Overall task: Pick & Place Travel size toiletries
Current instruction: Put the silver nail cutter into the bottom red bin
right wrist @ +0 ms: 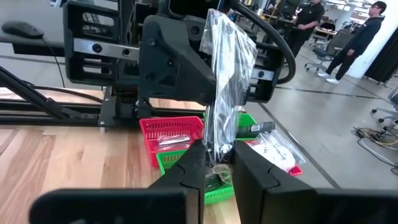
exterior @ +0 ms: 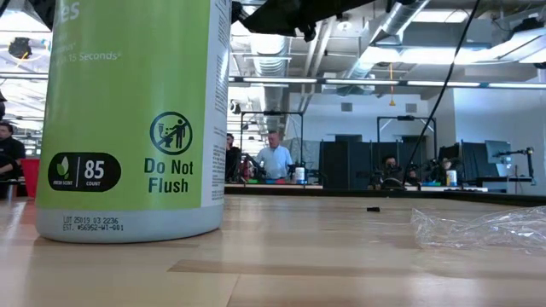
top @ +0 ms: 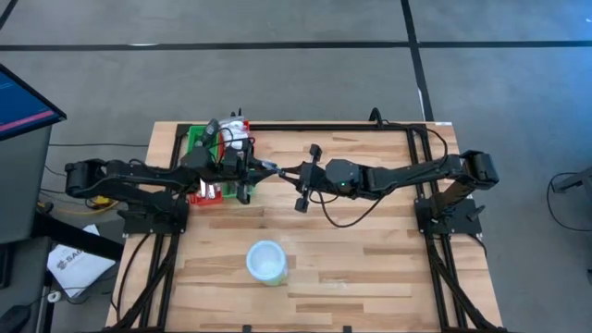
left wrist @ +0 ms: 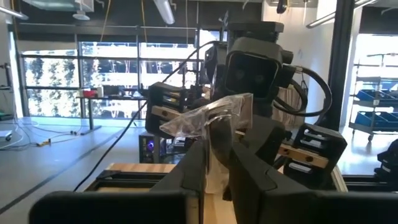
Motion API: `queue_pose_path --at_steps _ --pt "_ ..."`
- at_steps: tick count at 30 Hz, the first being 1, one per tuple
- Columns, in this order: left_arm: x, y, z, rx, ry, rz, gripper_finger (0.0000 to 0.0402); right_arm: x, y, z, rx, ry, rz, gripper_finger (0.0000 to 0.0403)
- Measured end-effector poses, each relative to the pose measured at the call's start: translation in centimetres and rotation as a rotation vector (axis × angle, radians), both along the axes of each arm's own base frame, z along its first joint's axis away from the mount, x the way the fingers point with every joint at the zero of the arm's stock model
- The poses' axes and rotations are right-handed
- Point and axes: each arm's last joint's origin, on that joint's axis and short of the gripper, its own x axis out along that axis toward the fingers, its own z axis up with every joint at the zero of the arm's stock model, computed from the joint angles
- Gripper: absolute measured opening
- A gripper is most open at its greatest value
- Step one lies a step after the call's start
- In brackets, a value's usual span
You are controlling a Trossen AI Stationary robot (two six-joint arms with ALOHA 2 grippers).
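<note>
A clear sachet (right wrist: pixel 225 74) with a dark slim item inside hangs in the air over the table's middle, between my two grippers. My left gripper (top: pixel 266 169) (left wrist: pixel 217 134) comes from the left and is shut on it. My right gripper (top: pixel 289 172) (right wrist: pixel 219 155) comes from the right and is also shut on it. Behind and below them the red and green tray (right wrist: pixel 177 134) holds more small packets, among them a white one (right wrist: pixel 273 152). My left gripper pinches one end of the clear sachet (left wrist: pixel 211 127) between its two fingers, coming about level from the table's left. The sachet is lifted clear of the table, and its crinkled free part (left wrist: pixel 186 121) sticks out to one side. My right gripper pinches the sachet's other end (right wrist: pixel 217 146) between its two fingers, about level from the table's right. The sachet stands out beyond the fingertips toward the left gripper, clear of the table and the tray.
The tray (top: pixel 215 162) sits at the far left of the table, under the left arm. A round white tub with a green side (top: pixel 266 262) (exterior: pixel 128 119) stands near the front edge. A crumpled clear wrapper (exterior: pixel 486 226) and a small black piece (exterior: pixel 373 209) lie on the wood.
</note>
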Motion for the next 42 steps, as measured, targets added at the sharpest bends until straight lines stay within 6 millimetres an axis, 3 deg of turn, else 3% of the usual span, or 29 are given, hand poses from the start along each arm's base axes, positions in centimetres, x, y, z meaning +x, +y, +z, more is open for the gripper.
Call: queue_pose_path --at_steps 11,18,31,37,42 --pt "-0.1 0.0 0.1 -0.002 0.002 0.009 0.0033 0.0 0.0 -0.1 -0.021 0.021 -0.003 0.0087" --pt "-1.0 -0.1 0.3 -0.03 0.068 0.058 0.0033 -0.2 -0.4 -0.7 -0.027 0.089 -0.022 0.0096" --pt "-7.2 -0.5 1.1 -0.169 0.304 0.387 0.0033 -0.9 -1.5 -2.1 -0.031 0.243 -0.179 0.0098" --pt "-9.8 -0.6 0.3 -0.295 0.389 0.568 0.0033 -1.5 -2.7 -3.1 0.027 0.327 -0.233 0.0098" --pt "-10.5 -0.6 -0.9 -0.404 0.474 0.665 0.0033 -2.0 -3.8 -3.6 0.058 0.382 -0.291 0.0098"
